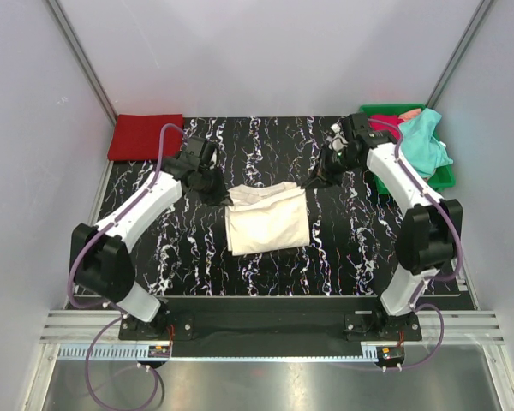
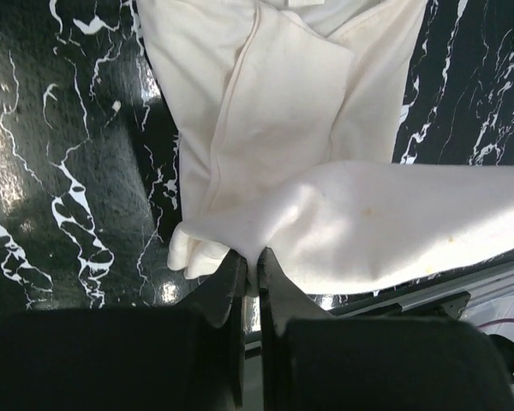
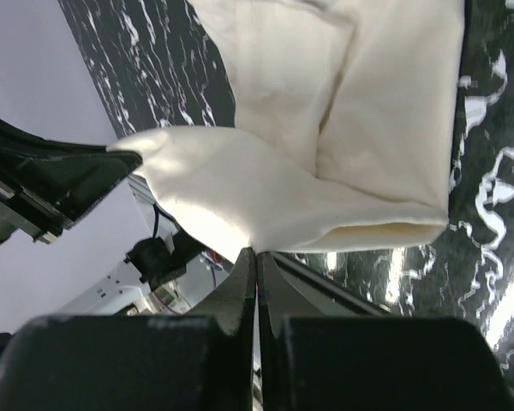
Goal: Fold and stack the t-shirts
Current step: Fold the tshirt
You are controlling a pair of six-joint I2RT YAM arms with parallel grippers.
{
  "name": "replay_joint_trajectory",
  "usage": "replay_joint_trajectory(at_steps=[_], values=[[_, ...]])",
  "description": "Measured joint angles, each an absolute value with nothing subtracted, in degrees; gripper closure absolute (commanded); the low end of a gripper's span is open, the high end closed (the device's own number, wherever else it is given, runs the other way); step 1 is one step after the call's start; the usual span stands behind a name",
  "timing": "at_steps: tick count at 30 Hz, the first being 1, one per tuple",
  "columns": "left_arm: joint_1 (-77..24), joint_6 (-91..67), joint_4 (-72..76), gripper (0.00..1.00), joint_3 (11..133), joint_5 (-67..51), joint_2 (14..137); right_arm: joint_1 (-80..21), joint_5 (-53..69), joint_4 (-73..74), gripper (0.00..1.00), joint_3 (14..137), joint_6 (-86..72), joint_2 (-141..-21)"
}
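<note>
The cream-white t-shirt [image 1: 267,221] lies partly folded in the middle of the black marbled table. My left gripper [image 1: 222,195] is shut on its far left corner, with a pinch of cloth [image 2: 325,214] lifted between the jaws [image 2: 255,261]. At the far right corner my right gripper [image 1: 316,181] is shut on the cloth too, holding up a fold [image 3: 240,184] at its tips [image 3: 257,253]. A red t-shirt [image 1: 146,135] lies folded at the back left. A teal t-shirt [image 1: 424,142] and a crimson one [image 1: 384,127] sit bunched in the tray.
The green plastic tray [image 1: 444,180] stands at the back right corner, close behind my right arm. White walls close in the table on three sides. A metal rail [image 1: 265,330] runs along the near edge by the arm bases.
</note>
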State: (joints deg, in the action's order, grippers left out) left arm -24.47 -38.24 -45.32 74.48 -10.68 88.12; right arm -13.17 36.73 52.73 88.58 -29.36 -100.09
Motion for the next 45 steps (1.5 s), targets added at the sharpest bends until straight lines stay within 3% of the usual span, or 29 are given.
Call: replay_joint_trajectory(at_steps=[7, 9, 11, 14, 15, 16, 20, 25, 27, 30, 31, 33, 35, 38, 45], values=[[-20.8, -36.8, -43.0, 1.0, 77.6, -13.0, 92.7, -12.6, 38.1, 51.6, 1.0, 97.7, -28.6, -108.8], [-20.0, -36.6, -42.0, 0.96, 78.6, -13.7, 94.4, -12.3, 38.5, 51.5, 0.99, 99.5, -28.5, -111.0], [-19.3, -36.4, -40.6, 0.84, 79.5, -14.4, 96.6, -11.9, 38.7, 51.1, 0.95, 101.1, -28.4, -113.2], [-18.5, -35.9, -39.1, 0.8, 80.9, -15.1, 100.1, -11.3, 39.0, 49.1, 0.84, 102.9, -28.6, -116.3], [-18.1, -35.7, -38.7, 0.69, 81.7, -15.3, 101.6, -11.0, 39.3, 48.0, 0.83, 103.3, -28.9, -117.4], [-17.8, -35.3, -38.2, 0.66, 82.8, -15.4, 103.4, -10.6, 39.4, 46.5, 0.83, 103.7, -29.3, -118.7], [-16.2, -32.7, -34.6, 0.45, 88.5, -14.3, 111.0, -8.7, 39.6, 39.4, 0.63, 109.3, -30.9, -126.4], [-14.5, -28.4, -33.5, 0.33, 100.7, -10.3, 119.3, -6.0, 38.3, 37.0, 0.6, 122.8, -31.0, -138.8], [-14.2, -27.6, -32.9, 0.37, 101.2, -9.3, 118.1, -5.5, 37.6, 37.6, 0.59, 123.0, -30.7, -139.1], [-14.0, -28.0, -28.5, 0.54, 96.1, -10.9, 112.2, -5.7, 37.6, 35.3, 0.59, 117.2, -30.7, -134.9], [-14.1, -28.5, -26.9, 0.53, 93.2, -12.3, 109.6, -6.2, 37.7, 34.0, 0.59, 112.6, -30.8, -131.8], [-14.5, -29.5, -22.6, 0.41, 86.9, -15.2, 104.4, -7.4, 38.6, 32.0, 0.57, 106.0, -30.8, -127.2], [-15.3, -30.5, -19.1, 0.35, 82.0, -16.7, 101.3, -9.3, 39.2, 30.6, 0.52, 101.3, -30.4, -123.6], [-16.5, -30.3, -17.3, 0.3, 78.1, -16.5, 101.0, -11.7, 38.8, 30.0, 0.43, 100.2, -27.6, -122.7], [-17.4, -25.5, -21.3, 0.25, 80.2, -11.7, 108.2, -11.6, 35.1, 33.0, 0.43, 105.8, -20.2, -127.9]])
